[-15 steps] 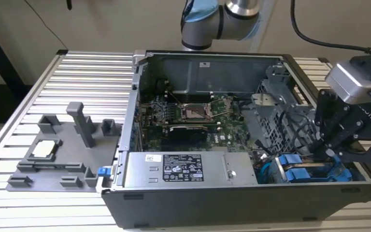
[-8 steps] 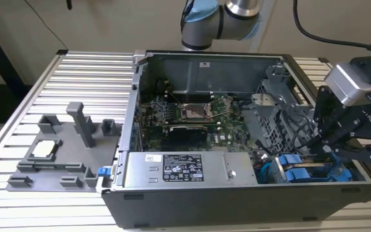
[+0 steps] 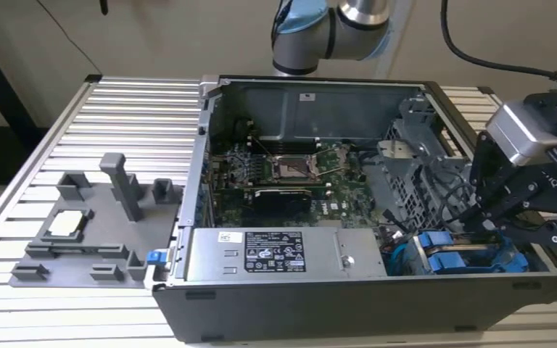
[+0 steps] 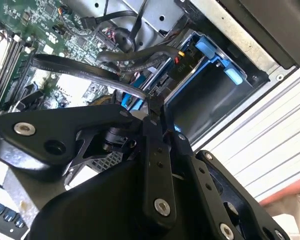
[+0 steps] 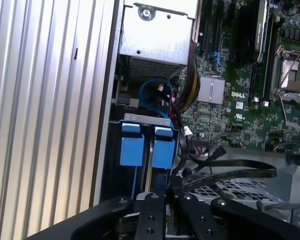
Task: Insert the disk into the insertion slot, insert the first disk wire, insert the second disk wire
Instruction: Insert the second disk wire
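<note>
My gripper: lower right of the exterior view, fingers pinched together on a flat black wire, above the blue-framed disk.

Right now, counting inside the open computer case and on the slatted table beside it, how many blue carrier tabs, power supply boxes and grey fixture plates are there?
blue carrier tabs: 2
grey power supply box: 1
grey fixture plate: 1
Total: 4
</note>
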You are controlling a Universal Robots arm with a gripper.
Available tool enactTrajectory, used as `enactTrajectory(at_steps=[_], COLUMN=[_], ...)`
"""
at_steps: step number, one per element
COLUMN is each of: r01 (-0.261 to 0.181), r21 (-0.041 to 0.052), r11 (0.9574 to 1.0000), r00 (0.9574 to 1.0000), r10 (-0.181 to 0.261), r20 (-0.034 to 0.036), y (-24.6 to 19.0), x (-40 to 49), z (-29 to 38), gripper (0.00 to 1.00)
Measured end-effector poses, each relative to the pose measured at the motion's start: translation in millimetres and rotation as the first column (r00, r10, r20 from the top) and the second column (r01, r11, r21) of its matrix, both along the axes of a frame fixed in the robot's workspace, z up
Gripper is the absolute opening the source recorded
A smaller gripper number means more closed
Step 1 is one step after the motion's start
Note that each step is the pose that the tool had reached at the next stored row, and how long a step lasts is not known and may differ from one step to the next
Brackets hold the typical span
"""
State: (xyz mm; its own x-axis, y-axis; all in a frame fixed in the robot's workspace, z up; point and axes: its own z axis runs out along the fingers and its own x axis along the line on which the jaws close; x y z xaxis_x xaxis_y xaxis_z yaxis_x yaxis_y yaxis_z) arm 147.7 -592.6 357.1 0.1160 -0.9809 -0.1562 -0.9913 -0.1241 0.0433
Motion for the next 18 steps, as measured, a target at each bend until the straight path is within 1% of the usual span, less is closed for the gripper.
enactTrajectory(at_steps=[2,6,9,10,13,18], r01=[0.007,0.026,0.054,0.057,0.057,0.059], r21=[0.0067,0.0159,0.0163,0.0162,0.0164,0.0192], r11=[1.0000,0.9995,0.9984,0.9982,0.9982,0.9981], r00=[1.0000,0.9997,0.9985,0.9984,0.9984,0.9983], r10=[-0.007,-0.026,-0.054,-0.057,-0.057,-0.059], r20=[-0.0001,-0.0002,-0.0002,-0.0003,-0.0003,-0.0003], y=[-0.5,-0.9,-0.9,-0.9,-0.9,-1.6], x=[1.0,2.6,2.9,3.0,3.0,3.8], z=[-3.0,-8.4,-10.5,-10.6,-10.9,-15.0], gripper=[0.16,0.16,0.16,0.16,0.16,0.16])
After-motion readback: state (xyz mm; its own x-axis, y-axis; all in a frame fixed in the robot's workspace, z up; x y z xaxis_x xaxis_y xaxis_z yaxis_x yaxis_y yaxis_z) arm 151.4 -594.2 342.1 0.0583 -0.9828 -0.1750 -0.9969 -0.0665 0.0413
